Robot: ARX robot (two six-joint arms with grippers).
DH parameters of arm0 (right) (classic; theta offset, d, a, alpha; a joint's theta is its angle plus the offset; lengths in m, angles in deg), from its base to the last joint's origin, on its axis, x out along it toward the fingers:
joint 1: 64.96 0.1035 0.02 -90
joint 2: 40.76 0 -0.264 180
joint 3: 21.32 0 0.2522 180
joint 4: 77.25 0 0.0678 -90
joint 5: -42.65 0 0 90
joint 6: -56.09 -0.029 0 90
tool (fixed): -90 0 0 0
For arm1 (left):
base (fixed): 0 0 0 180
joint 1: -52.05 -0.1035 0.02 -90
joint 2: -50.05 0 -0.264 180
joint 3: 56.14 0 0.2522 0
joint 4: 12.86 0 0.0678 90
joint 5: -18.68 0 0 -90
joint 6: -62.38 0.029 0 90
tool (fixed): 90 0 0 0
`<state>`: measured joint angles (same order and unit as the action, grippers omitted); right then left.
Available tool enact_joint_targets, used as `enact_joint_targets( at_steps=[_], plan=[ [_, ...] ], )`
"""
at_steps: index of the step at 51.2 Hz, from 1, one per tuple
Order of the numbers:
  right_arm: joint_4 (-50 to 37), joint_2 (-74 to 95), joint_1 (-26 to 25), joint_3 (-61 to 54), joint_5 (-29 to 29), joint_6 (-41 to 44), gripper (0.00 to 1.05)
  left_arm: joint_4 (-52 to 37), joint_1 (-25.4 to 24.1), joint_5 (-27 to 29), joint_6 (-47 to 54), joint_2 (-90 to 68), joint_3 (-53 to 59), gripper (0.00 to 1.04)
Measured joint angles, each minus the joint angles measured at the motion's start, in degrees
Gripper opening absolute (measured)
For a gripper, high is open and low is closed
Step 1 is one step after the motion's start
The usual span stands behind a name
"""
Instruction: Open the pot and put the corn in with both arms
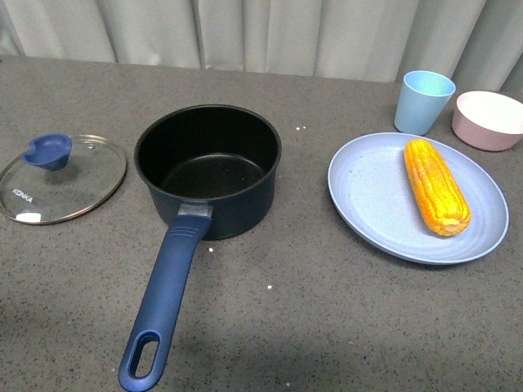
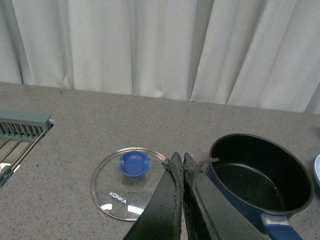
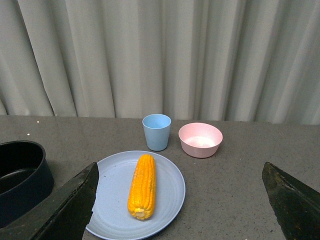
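Observation:
The navy pot [image 1: 208, 167] stands uncovered in the middle of the table, black inside, its long blue handle [image 1: 166, 294] pointing toward the front edge. Its glass lid [image 1: 63, 178] with a blue knob lies flat on the table to the pot's left. The corn [image 1: 436, 186] lies on a light blue plate [image 1: 368, 192] to the right. Neither arm shows in the front view. My left gripper [image 2: 180, 159] is shut with nothing in it, hanging between the lid [image 2: 129, 182] and the pot [image 2: 260, 172]. My right gripper [image 3: 180, 177] stands wide open, back from the corn [image 3: 142, 186].
A light blue cup [image 1: 423, 101] and a pink bowl [image 1: 489, 119] stand behind the plate at the back right. A grey curtain hangs along the table's far edge. In the left wrist view a green rack [image 2: 22, 127] sits beyond the lid.

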<state>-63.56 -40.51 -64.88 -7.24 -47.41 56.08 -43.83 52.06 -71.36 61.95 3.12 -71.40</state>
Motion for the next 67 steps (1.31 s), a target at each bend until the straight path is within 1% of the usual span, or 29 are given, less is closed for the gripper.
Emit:
enact_joint_targets(
  at_steps=[31,54,67],
  plan=[
    [0.0,0.0,0.0,0.0,0.0,0.0,0.96,18.4,0.0,0.0,0.0,20.6,0.4,0.04],
    [0.0,0.0,0.0,0.0,0.0,0.0,0.96,28.2,0.0,0.0,0.0,30.6,0.4,0.04],
    [0.0,0.0,0.0,0.0,0.0,0.0,0.96,31.9,0.0,0.0,0.0,34.3,0.4,0.04]
  ],
)
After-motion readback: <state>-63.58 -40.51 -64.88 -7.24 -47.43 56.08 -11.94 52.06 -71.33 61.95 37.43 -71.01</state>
